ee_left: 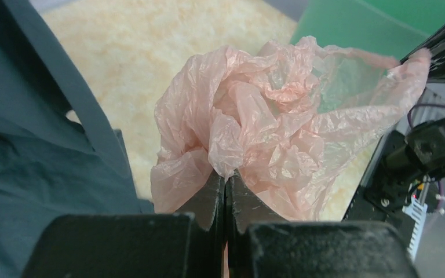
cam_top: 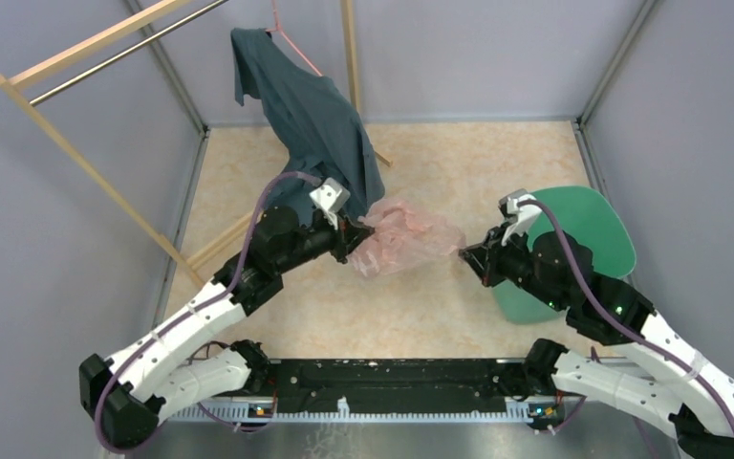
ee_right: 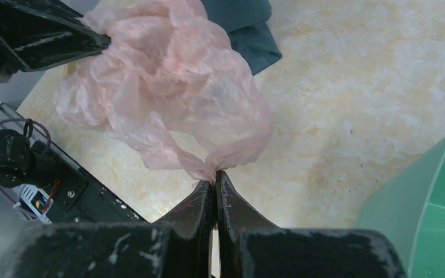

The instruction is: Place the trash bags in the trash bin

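Observation:
The pale pink trash bag hangs crumpled in the air between my two grippers, above the floor. My left gripper is shut on its left end; the pinched film shows in the left wrist view with the bag bunched ahead. My right gripper is shut on the bag's right end, seen in the right wrist view with the bag stretched away from it. The teal-green trash bin stands just behind my right arm, partly hidden by it, and shows in both wrist views.
A dark blue-grey shirt hangs from a wooden rack at the back left, just behind my left gripper. Grey walls enclose the beige floor. The black base rail runs along the near edge.

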Controlling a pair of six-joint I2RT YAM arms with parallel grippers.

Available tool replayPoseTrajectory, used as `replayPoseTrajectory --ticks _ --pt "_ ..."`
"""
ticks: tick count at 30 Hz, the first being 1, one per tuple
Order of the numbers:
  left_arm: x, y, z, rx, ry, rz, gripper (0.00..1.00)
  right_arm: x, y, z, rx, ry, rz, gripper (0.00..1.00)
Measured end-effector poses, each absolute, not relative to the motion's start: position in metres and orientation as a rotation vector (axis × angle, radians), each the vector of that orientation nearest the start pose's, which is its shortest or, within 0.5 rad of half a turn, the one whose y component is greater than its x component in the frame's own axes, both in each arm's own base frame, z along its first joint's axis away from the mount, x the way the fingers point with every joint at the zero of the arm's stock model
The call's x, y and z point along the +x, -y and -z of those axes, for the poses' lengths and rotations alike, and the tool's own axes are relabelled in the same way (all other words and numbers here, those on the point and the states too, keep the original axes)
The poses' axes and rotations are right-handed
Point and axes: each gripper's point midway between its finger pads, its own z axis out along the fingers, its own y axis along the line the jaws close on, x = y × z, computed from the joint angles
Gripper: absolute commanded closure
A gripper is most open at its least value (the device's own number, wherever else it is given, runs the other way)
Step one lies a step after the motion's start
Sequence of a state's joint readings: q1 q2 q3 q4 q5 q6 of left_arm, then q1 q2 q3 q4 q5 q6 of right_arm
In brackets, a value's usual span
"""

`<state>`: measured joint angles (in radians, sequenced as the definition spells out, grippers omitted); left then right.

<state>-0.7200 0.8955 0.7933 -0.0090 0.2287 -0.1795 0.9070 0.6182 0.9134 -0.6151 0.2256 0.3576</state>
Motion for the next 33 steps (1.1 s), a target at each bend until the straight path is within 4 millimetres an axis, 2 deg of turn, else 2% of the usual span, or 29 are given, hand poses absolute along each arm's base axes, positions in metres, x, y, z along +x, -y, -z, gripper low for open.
replayPoseTrajectory --ticks 5,9,11,12,14,15,16,17,18,19,21,26,30,33 --pt "0.229 0.266 -0.258 0.656 -1.782 0.854 1.0 0.161 -0.189 -0.27 -0.461 -1.985 -0.677 0.95" --pt "0.231 0.267 -0.243 0.573 -1.99 0.863 1.0 0.145 -0.206 -0.259 -0.575 -2.079 -0.753 1.0" --pt "0.223 0.269 -0.23 0.536 -2.108 0.9 0.97 0.134 -0.217 -0.252 -0.646 -2.128 -0.813 1.0" --pt "0.217 0.268 -0.224 0.524 -2.158 0.92 0.9 0.129 -0.223 -0.247 -0.683 -2.154 -0.846 1.0" --pt "0.201 0.263 -0.203 0.486 -2.271 0.949 0.67 0.119 -0.232 -0.239 -0.745 -2.206 -0.901 1.0" --pt "0.192 0.256 -0.189 0.446 -2.333 0.947 0.53 0.115 -0.237 -0.232 -0.773 -2.238 -0.924 1.0" --pt "0.185 0.249 -0.178 0.423 -2.37 0.935 0.34 0.114 -0.24 -0.228 -0.781 -2.256 -0.933 1.0" --pt "0.177 0.239 -0.166 0.374 -2.414 0.907 0.2 0.113 -0.241 -0.224 -0.78 -2.27 -0.941 1.0" --pt "0.171 0.228 -0.157 0.319 -2.448 0.871 0.1 0.114 -0.242 -0.221 -0.759 -2.281 -0.943 1.0" --pt "0.168 0.218 -0.152 0.276 -2.464 0.831 0.03 0.116 -0.242 -0.219 -0.722 -2.289 -0.935 1.0" --pt "0.166 0.198 -0.154 0.15 -2.462 0.753 0.02 0.127 -0.238 -0.219 -0.605 -2.294 -0.903 1.0" --pt "0.169 0.173 -0.195 -0.077 -2.268 0.778 0.02 0.172 -0.216 -0.223 -0.259 -2.258 -0.785 1.0" --pt "0.16 0.173 -0.209 -0.139 -2.156 0.922 0.02 0.222 -0.201 -0.208 -0.041 -2.276 -0.636 1.0" --pt "0.15 0.193 -0.205 -0.09 -2.17 1.066 0.02 0.242 -0.205 -0.188 -0.017 -2.338 -0.557 1.0"
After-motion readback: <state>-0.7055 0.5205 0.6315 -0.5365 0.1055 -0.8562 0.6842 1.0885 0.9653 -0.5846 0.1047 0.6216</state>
